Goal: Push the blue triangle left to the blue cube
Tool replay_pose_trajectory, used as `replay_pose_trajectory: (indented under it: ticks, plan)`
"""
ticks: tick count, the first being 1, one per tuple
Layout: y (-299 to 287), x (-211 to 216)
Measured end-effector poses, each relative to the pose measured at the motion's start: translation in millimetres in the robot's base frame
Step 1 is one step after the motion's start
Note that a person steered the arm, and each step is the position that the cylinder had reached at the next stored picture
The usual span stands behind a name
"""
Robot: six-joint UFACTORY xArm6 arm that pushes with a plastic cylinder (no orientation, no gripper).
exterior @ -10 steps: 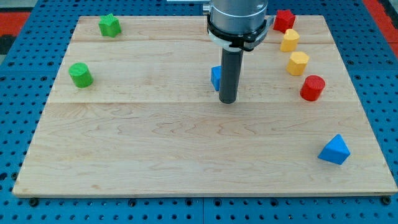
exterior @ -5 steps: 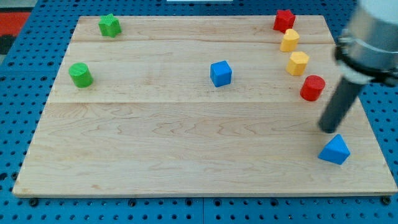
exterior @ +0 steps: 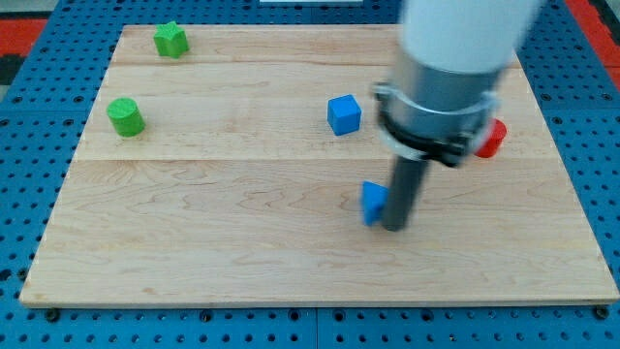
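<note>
- Blue triangle point(exterior: 374, 203) lying low on the wooden board point(exterior: 213, 242), a little right of the middle, with its right part hidden behind the rod and its shape blurred.
- My tip point(exterior: 395, 227) down at the board surface, pressed against the triangle's right side, touching it.
- No jaws on this tool: just a plain dark rod point(exterior: 401, 192), neither spread nor pinching, merely butting up against the block.
- Blue cube point(exterior: 344, 114) sitting above the triangle toward the view's top and slightly to the view's left, clearly apart from it, with bare wood between the two.
- Arm body point(exterior: 446, 68), large, pale and blurred, filling the upper right of the view and covering much of that corner of the board.
- Red block point(exterior: 492, 138) peeking out from behind the arm at the view's right, only partly shown, shape not clear.
- Green cylinder point(exterior: 125, 116) standing near the board's left edge, well apart from both blue blocks.
- Green star-like block point(exterior: 170, 40) up in the top-left corner of the board, above the green cylinder.
- Blue pegboard surface point(exterior: 29, 145) surrounding the board on all sides.
</note>
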State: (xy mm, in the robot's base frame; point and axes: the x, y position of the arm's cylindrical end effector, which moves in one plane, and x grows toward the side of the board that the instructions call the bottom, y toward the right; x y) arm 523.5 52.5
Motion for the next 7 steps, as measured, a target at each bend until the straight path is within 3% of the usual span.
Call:
replay_pose_trajectory:
  ticks: [1, 2, 3, 5, 6, 7]
  plan:
    - [-52.4, -47.2]
    - [-54.3, -89.8]
    - [-33.8, -59.2]
    - [-23.9, -127.5]
    - [-68.4, -134.0]
    - [-71.7, -121.4]
